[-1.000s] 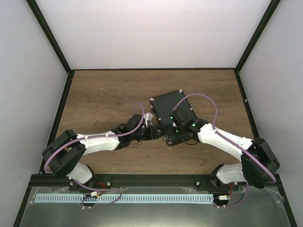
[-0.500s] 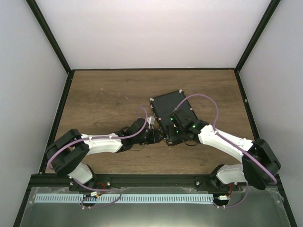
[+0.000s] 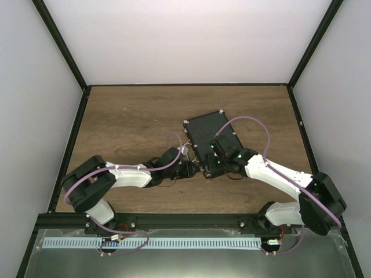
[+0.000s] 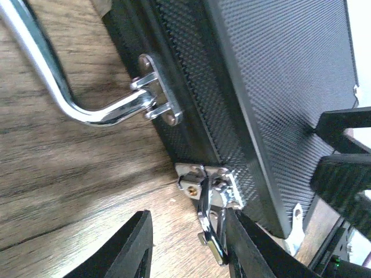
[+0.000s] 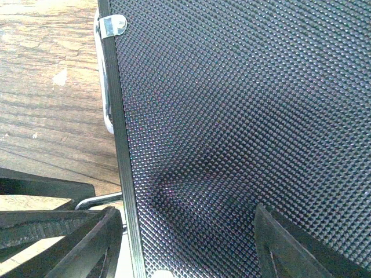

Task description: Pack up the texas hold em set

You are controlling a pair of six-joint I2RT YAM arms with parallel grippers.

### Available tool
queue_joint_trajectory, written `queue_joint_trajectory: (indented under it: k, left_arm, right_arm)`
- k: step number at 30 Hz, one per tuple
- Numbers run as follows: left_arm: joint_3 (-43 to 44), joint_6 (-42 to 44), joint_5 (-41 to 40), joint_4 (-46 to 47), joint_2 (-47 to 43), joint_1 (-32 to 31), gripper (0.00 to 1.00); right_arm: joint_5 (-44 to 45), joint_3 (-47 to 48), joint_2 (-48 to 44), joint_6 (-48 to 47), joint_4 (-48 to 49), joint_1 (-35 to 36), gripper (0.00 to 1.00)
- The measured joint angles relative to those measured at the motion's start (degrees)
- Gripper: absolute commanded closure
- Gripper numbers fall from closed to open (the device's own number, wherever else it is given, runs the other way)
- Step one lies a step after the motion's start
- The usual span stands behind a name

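Texas hold em set: black case point(image 3: 206, 127) shut, lid down, right of centre on worktop point(image 3: 127, 116). Left gripper point(image 4: 188, 246): part spread, straddling loose latch point(image 4: 210, 194). Right gripper point(image 5: 185, 231): spread over lid, holding nothing. Step, I judge: latching. Next I must press that latch home.

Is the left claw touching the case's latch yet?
Cannot tell. In the left wrist view the latch sits between the fingers of the left claw. One finger stands clear; the other's edge overlaps the latch's flap, hiding any gap.
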Motion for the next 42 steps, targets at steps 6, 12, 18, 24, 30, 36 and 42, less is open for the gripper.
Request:
queue_joint_trajectory:
  k: [6,12,18,24,30,36,42]
  left_arm:
    - [-2.4,-0.1,-0.9,1.7,0.1,0.0,0.64]
    - [-3.7,0.1,-1.0,3.0,1.6,0.0,0.64]
    - [-2.4,1.4,0.0,3.7,4.0,0.0,0.63]
    - [-3.3,1.9,-1.1,1.3,1.6,0.0,0.59]
    - [-4.6,2.3,-0.7,0.3,-3.6,0.0,0.54]
    - [-2.3,2.2,3.1,3.3,1.4,0.0,0.63]
    - [-2.3,1.2,4.4,5.0,4.6,0.0,0.71]
  right_arm:
    - [-1.4,0.0,-0.1,0.0,0.3,0.0,0.36]
    - [-3.0,0.0,-0.1,-0.3,0.6,-0.1,0.36]
    - [-3.7,0.4,-0.1,-0.8,-0.4,-0.1,0.36]
    - [-3.7,0.4,-0.2,-0.9,-0.8,-0.1,0.36]
    - [-4.0,0.7,-1.0,-0.9,-2.8,-0.1,0.36]
    - [-4.0,2.6,-1.4,-1.6,-5.1,-0.1,0.36]
    - [-5.1,2.6,-2.1,-2.2,-5.7,-0.1,0.36]
